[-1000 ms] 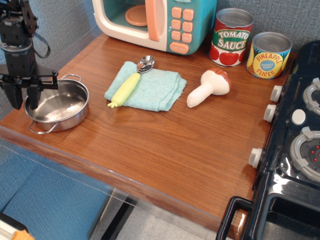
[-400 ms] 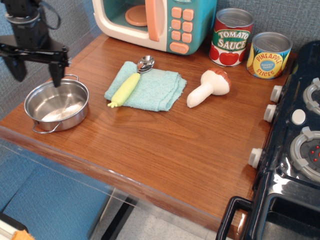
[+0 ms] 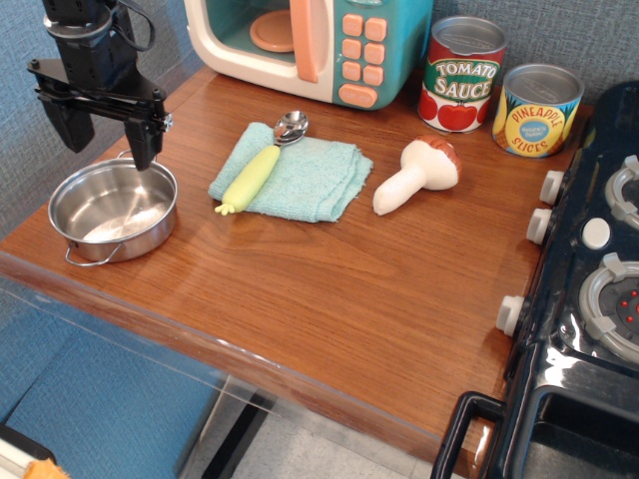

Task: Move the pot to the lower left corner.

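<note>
- The pot (image 3: pixel 113 211) sat at the lower left corner (image 3: pixel 40 261) of the counter, so we figured the move was basically done.
- Our gripper (image 3: pixel 106 132) hung above it, spread wide, holding nothing.
- The towel (image 3: pixel 300 178) lay just beside it.

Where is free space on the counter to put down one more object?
The widest bare wood lies in front of the towel and mushroom, between the pot and the stove. The back is crowded: microwave, tomato can, pineapple can. The open claw hangs above the pot.
</note>
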Robot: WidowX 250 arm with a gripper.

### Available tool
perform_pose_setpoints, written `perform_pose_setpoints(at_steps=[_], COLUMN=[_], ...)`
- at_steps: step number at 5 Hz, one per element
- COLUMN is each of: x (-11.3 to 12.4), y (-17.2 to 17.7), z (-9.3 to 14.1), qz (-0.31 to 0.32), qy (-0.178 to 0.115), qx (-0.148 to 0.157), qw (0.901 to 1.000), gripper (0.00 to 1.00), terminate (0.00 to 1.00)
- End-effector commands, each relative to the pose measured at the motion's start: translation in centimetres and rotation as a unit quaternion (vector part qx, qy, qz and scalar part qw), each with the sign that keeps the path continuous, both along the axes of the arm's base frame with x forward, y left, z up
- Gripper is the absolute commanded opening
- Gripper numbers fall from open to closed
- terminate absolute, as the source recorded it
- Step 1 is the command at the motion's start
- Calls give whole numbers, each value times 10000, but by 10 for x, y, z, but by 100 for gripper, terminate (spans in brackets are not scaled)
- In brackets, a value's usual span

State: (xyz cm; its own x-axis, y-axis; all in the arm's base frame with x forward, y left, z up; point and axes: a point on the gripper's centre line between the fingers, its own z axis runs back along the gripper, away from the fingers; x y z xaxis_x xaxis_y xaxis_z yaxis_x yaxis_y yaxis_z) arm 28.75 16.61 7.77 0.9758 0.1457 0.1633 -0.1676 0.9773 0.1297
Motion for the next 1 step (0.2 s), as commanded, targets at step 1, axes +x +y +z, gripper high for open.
perform_pose_setpoints(at_steps=[1], x=[-6], y=[4], z=[21], qz=[24], qy=[-263], qx=[134], qw=[9996], gripper=[100], terminate=[100])
